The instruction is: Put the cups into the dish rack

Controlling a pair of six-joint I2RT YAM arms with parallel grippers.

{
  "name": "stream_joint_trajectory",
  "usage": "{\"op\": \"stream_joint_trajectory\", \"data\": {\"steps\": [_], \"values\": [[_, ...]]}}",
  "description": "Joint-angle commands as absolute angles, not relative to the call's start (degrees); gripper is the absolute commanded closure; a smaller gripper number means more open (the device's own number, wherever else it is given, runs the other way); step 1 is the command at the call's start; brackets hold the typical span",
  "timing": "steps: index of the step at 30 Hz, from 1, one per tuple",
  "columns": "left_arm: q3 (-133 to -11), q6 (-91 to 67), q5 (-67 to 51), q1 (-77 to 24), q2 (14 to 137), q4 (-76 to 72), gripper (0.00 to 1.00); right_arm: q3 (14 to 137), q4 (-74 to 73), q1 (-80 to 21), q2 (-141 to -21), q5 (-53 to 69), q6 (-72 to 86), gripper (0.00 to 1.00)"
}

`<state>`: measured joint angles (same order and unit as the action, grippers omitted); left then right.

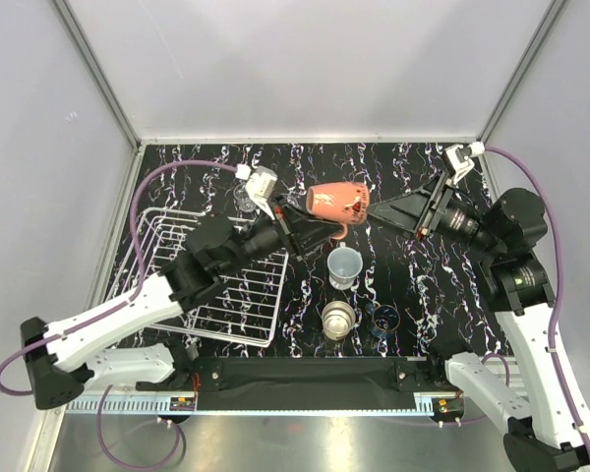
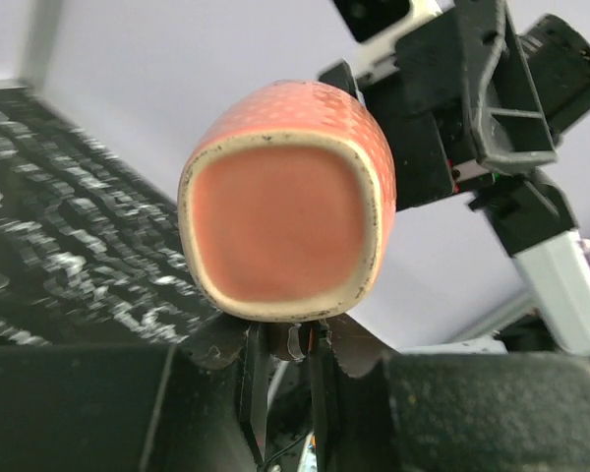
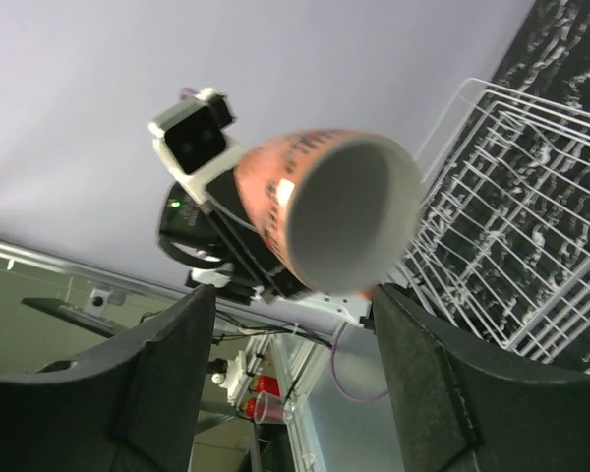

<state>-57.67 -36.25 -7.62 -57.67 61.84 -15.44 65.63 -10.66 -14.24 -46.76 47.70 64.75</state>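
The salmon mug [image 1: 334, 201] hangs in the air over the middle of the table, lying on its side. My left gripper [image 1: 332, 231] is shut on its handle from the left. The left wrist view shows the mug's base [image 2: 280, 231] just above the pinched handle [image 2: 297, 339]. My right gripper [image 1: 372, 208] is open at the mug's mouth [image 3: 349, 211], one finger [image 3: 167, 393] on each side of it and not closed on it. The white wire dish rack [image 1: 157, 236] lies at the left, and it also shows in the right wrist view [image 3: 511, 216]. I see no cups in it.
A pale translucent cup [image 1: 344, 267], a clear glass [image 1: 338, 320] and a dark blue cup [image 1: 383, 317] stand on the black marbled table right of the rack. Another clear glass [image 1: 244, 200] stands behind the rack's far corner. White walls close in the table.
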Motion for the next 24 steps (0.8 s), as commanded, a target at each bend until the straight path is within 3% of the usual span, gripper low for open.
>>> {"op": "stream_joint_trajectory", "data": {"steps": [1,6,12,17,24], "values": [[-60.55,-31.83,2.17,-57.39,54.33,-9.87,1.00,67.94,-19.41,-14.41,-46.85,45.36,55.21,0.27],[-62.66,-28.66,11.93,-57.22,47.56,8.05,1.00,68.82,-27.31,-14.41,-47.20,41.14,49.40,0.25],[-70.13,-30.84,35.31,-55.03,47.99,38.91,1.00,72.16,-40.41,-14.41,-46.67,32.26,38.68,0.24],[-67.24,-31.81,37.00,-46.52,46.76,46.91,1.00,70.67,-42.71,-14.33,-45.53,30.85,36.12,0.24],[-56.17,-38.31,35.86,-40.43,51.58,45.53,1.00,67.77,-43.06,-14.41,-44.12,31.20,35.86,0.24]]}}
